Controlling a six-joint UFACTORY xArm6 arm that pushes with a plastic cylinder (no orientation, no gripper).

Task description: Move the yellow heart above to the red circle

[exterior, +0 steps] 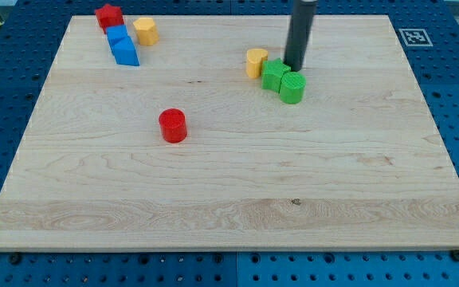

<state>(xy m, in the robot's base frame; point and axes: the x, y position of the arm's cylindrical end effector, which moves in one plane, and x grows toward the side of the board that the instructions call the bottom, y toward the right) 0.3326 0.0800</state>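
My tip (296, 68) stands on the board (229, 199) near the view's top, right of centre, a bare rod with no jaws to open or close and nothing held. It comes down just behind the two green blocks (284, 80), touching or almost touching the rear one; the exact contact cannot be told.

The yellow heart (255, 62) sits just to the view's left of my tip, with the rear green block touching or nearly touching its right side. The red circle (172, 126) lies well away from my tip, down and to the view's left, alone on open wood.

Farther to the view's left of my tip, near the top edge, a red star (109, 16), two blue blocks (122, 45) and a yellow hexagon (146, 31) cluster together, well clear of the likely path.

The tip's place on the right of the heart looks deliberate: a push from this side would send the heart leftward toward the spot above the circle. The heart has not yet travelled; most of the task appears to remain.

The green blocks are the snag. They crowd the heart's right flank, so a straight shove could drag them along or twist the heart off line. The tip likely needs to meet the heart directly, clear of green.
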